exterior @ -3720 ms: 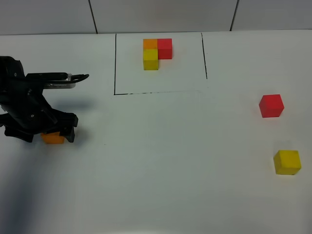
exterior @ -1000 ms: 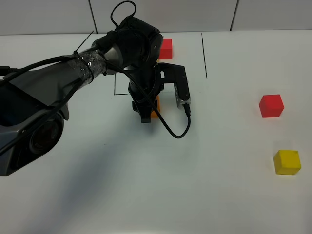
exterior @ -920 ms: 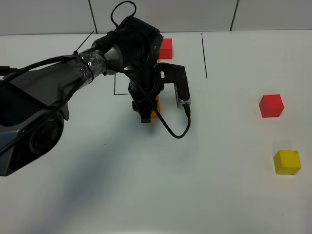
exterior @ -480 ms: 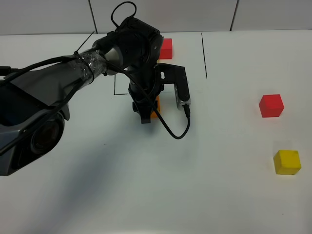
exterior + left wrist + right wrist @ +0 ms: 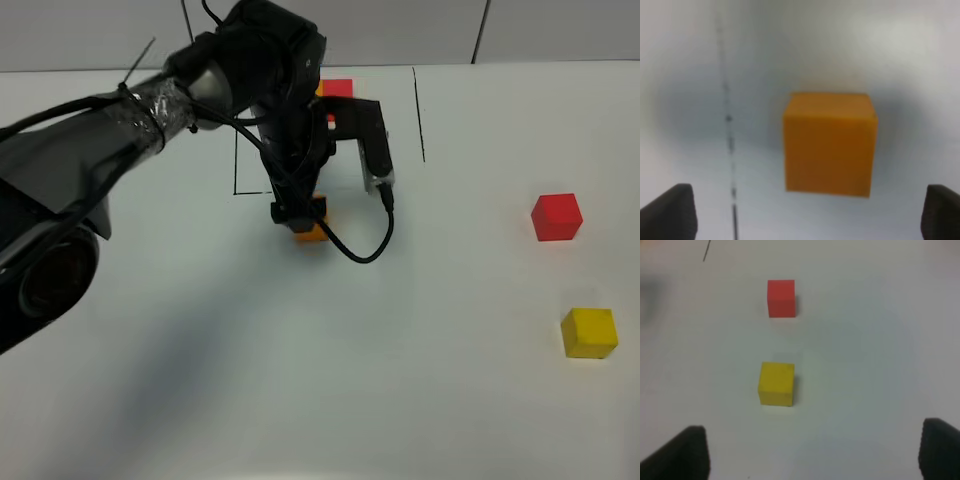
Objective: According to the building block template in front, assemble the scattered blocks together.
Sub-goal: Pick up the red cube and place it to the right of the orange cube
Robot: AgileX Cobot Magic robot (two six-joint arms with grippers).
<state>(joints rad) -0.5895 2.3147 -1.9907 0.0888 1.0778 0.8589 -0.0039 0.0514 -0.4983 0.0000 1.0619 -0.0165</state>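
Observation:
The orange block (image 5: pixel 312 232) rests on the white table just below the front line of the black frame (image 5: pixel 419 110). My left gripper (image 5: pixel 298 212) hovers right over it, open. In the left wrist view the orange block (image 5: pixel 829 145) lies free between and ahead of the spread fingertips (image 5: pixel 667 212) of the left gripper (image 5: pixel 805 215). The arm hides most of the template; only its red cube (image 5: pixel 338 88) shows. The red block (image 5: pixel 556 217) and the yellow block (image 5: pixel 588 332) lie at the far right. My right gripper (image 5: pixel 812 455) is open, short of the yellow block (image 5: pixel 776 384) and the red block (image 5: pixel 781 298).
The left arm and its cable (image 5: pixel 360 250) stretch from the left edge across the frame's left side. A drawn black line (image 5: pixel 730 140) runs beside the orange block in the left wrist view. The white table (image 5: pixel 300 380) carries nothing else.
The left gripper has opened and let go of the orange block, then lifted a little; the block stays on the table. The right side is unchanged.

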